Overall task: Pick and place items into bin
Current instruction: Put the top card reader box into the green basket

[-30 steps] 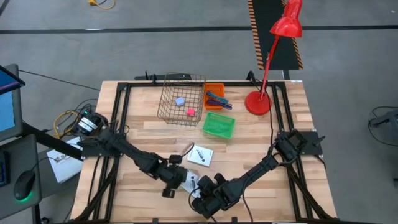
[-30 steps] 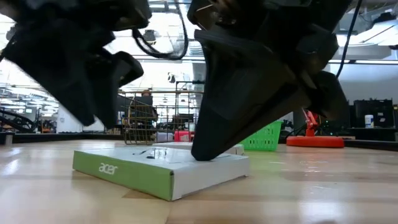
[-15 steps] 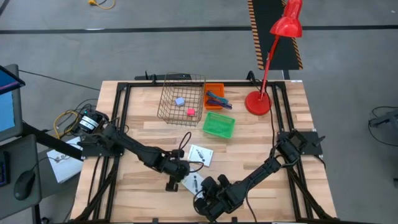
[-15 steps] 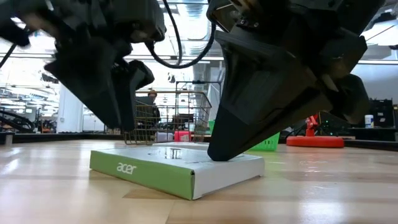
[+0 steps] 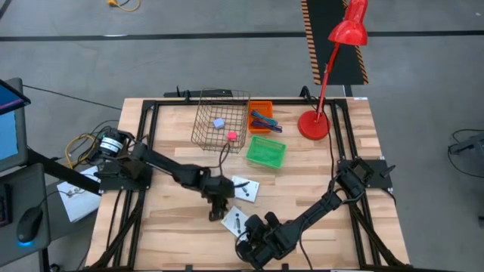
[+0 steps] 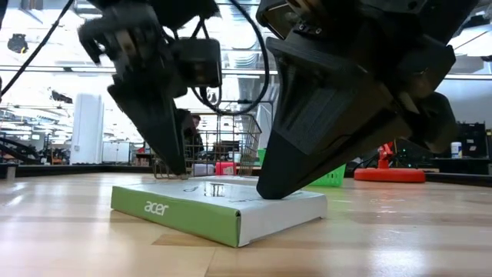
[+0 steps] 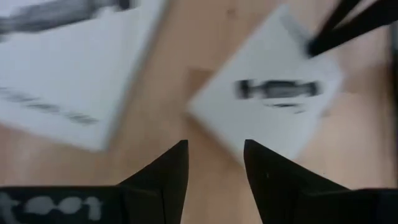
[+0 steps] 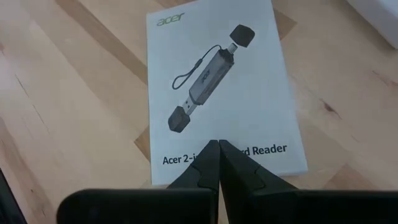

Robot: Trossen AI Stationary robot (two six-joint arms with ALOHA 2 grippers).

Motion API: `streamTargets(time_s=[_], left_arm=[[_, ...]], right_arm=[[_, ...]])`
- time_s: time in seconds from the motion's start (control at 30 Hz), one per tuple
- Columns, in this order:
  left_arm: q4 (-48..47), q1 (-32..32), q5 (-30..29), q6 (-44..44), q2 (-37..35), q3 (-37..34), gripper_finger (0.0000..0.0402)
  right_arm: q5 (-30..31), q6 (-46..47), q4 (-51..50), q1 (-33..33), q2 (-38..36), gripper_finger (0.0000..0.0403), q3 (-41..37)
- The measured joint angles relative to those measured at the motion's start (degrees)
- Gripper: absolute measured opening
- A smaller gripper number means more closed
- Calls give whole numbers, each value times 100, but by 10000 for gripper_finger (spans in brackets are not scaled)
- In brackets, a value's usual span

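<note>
Two flat white packets with dark print lie flat on the table. The near packet (image 5: pixel 236 220) is an Acer card-reader box with a green side (image 6: pixel 177 214). The far packet (image 5: pixel 243 189) lies just beyond it. My right gripper (image 8: pixel 219 144) is shut, with its tips on the near packet. My left gripper (image 7: pixel 216 149) is open and hangs over bare wood between the two packets (image 5: pixel 218 202), touching neither. A lilac cube (image 5: pixel 218 122) and a pink cube (image 5: pixel 231 136) lie in the wire basket (image 5: pixel 221 106). Pen-like sticks (image 5: pixel 265 121) lie in the orange bin. My right gripper presses its shut fingertips (image 6: pixel 261 191) down on the near packet's printed top face, close to the title-line edge (image 8: pixel 180 152). The fingers come slanting down from the table's near side. The packet lies flat on the wood.
A green bin (image 5: pixel 266 152) stands right of the wire basket, below the orange bin (image 5: pixel 261 107). A red desk lamp's base (image 5: pixel 314 125) stands near the far right corner. Bare wood lies left of the packets and along the near left.
My left gripper has moved from beside the near packet toward the table's far edge and a little to the right, and now stands between the two packets. The near packet slid slightly to the right under my right gripper, then stayed put.
</note>
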Motion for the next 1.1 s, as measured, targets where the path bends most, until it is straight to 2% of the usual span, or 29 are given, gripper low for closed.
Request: streamTargets(time_s=[0.3,0.67,0.8,1.1], left_arm=[[500,-461,46,-792,0,-2,143],[576,-463,-17,-1192,0,-2,143],[478,-448,-249,-1341,0,-2,143],[430,-443,-272,-1351,0,-2,143]], right_arm=[[182,133,-94,88,8,0,-11],[676,514,71,286,231,0,2],[684,621,63,316,231,0,2],[696,587,47,361,238,0,2]])
